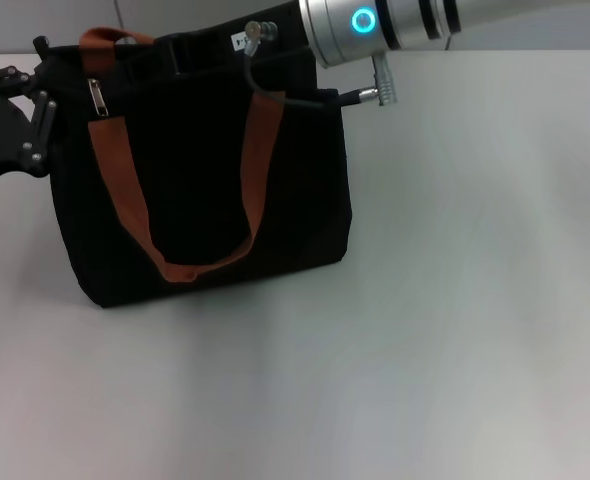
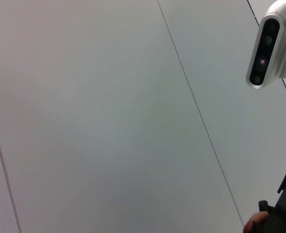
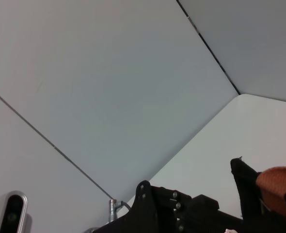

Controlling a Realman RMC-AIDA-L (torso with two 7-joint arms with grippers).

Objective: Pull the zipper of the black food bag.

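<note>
The black food bag [image 1: 205, 190] stands upright on the table at the left of the head view, its orange-brown straps hanging down the front. The zipper's small silver pull tab [image 1: 97, 97] hangs at the bag's top left corner, next to an orange strap. My left gripper [image 1: 45, 100] is at the bag's top left edge, close beside the pull tab. My right gripper [image 1: 185, 50] reaches in from the upper right and lies over the bag's top edge, dark against the black fabric. A corner of the bag [image 3: 249, 189] also shows in the right wrist view.
The white table [image 1: 455, 300] stretches to the right and in front of the bag. A grey panelled wall [image 2: 109, 111] stands behind. The right arm's silver wrist [image 1: 375, 25] with a blue ring and a cable hangs above the bag's top right.
</note>
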